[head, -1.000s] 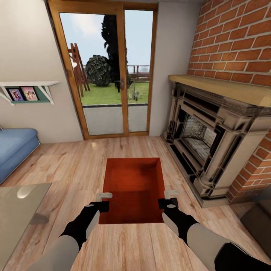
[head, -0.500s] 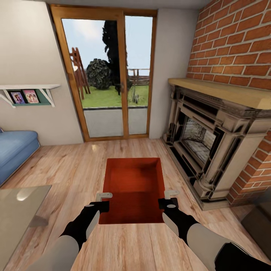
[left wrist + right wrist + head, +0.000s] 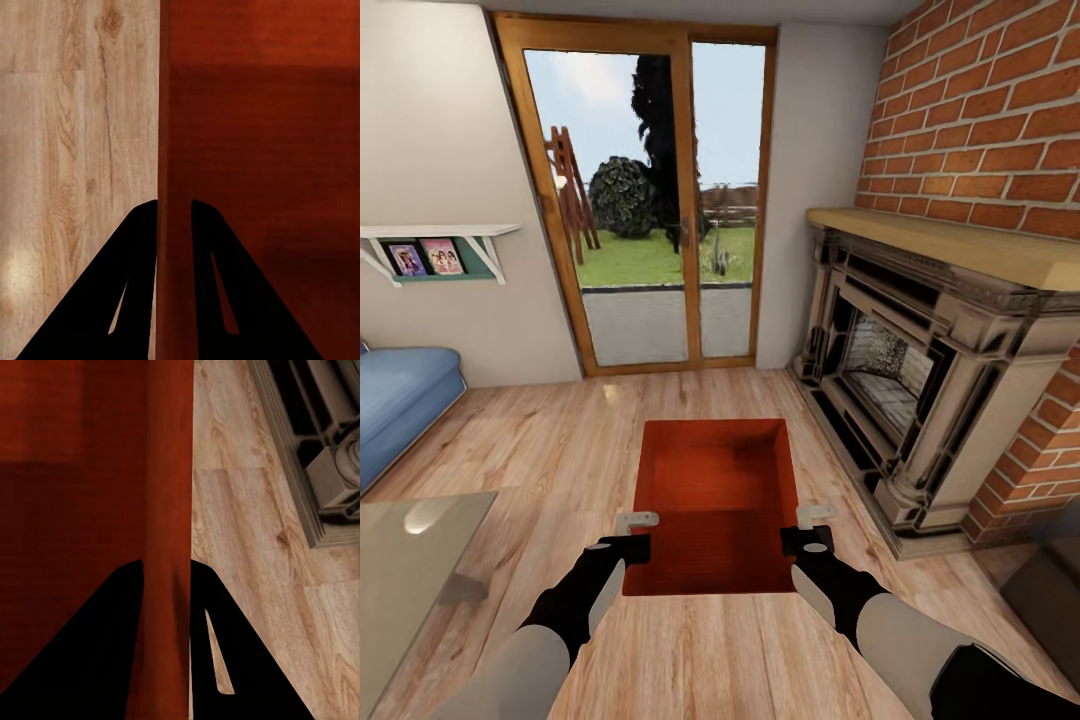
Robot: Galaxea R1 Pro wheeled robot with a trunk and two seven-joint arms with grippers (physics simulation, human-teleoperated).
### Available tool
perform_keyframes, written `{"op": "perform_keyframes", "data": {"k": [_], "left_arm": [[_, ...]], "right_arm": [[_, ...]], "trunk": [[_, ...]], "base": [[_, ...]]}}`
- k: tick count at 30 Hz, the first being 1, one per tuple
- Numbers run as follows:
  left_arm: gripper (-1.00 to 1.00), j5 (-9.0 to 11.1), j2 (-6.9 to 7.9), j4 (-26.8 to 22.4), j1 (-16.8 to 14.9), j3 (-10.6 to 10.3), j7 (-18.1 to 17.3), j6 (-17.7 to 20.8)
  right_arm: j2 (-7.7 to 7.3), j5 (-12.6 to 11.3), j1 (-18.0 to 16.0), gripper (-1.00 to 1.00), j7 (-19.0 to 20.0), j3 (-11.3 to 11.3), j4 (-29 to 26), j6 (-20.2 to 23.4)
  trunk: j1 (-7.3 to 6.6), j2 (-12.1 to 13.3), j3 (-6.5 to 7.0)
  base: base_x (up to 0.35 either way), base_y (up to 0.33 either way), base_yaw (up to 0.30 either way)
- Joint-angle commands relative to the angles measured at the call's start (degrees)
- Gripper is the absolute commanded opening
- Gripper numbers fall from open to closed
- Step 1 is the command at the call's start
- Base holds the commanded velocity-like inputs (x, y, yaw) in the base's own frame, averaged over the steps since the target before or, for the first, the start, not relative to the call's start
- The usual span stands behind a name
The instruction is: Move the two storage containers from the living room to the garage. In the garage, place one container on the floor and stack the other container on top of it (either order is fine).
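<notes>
One orange-red storage container (image 3: 715, 500) hangs in front of me over the light wood plank floor of the living room, held by both arms. My left gripper (image 3: 632, 535) is shut on its left wall (image 3: 174, 150), one finger on each side of the thin wall. My right gripper (image 3: 805, 530) is shut on the right wall (image 3: 169, 495) the same way. The bin looks empty. Its near end lies between my two wrists.
A stone fireplace (image 3: 920, 370) under a brick wall stands close on the right. Ahead is a glass patio door (image 3: 650, 200). A blue sofa (image 3: 400, 395) and a glass coffee table (image 3: 410, 560) are at the left, a dark cabinet corner (image 3: 1050, 590) at the lower right.
The view dropped slightly between the oldest frame and half a second ago, as the camera moved. Since then nothing has shifted, and the bin stays in both grippers.
</notes>
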Motion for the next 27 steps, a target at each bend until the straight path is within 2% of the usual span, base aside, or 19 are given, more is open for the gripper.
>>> {"op": "perform_keyframes", "data": {"k": [1,13,27], "left_arm": [[-1.00,-0.4,0.04,-0.8,-0.1,-0.1,0.7,-2.0],[-1.00,-0.4,0.02,-0.8,-0.1,-0.1,0.6,-2.0],[-1.00,-0.4,0.11,-0.8,-0.1,-0.1,0.7,-2.0]], "right_arm": [[-0.05,-1.5,0.0,-1.00,-0.7,0.9,0.1,0.4],[0.07,-1.5,0.0,-1.00,-0.6,0.8,0.1,0.4],[0.20,-1.5,0.0,-1.00,-0.6,0.8,0.1,0.4]], "trunk": [[0.03,-0.1,-0.13],[0.03,-0.1,-0.13],[0.03,-0.1,-0.13]], "base": [[0.000,0.000,0.000],[0.000,0.000,0.021],[0.000,0.000,0.256]]}}
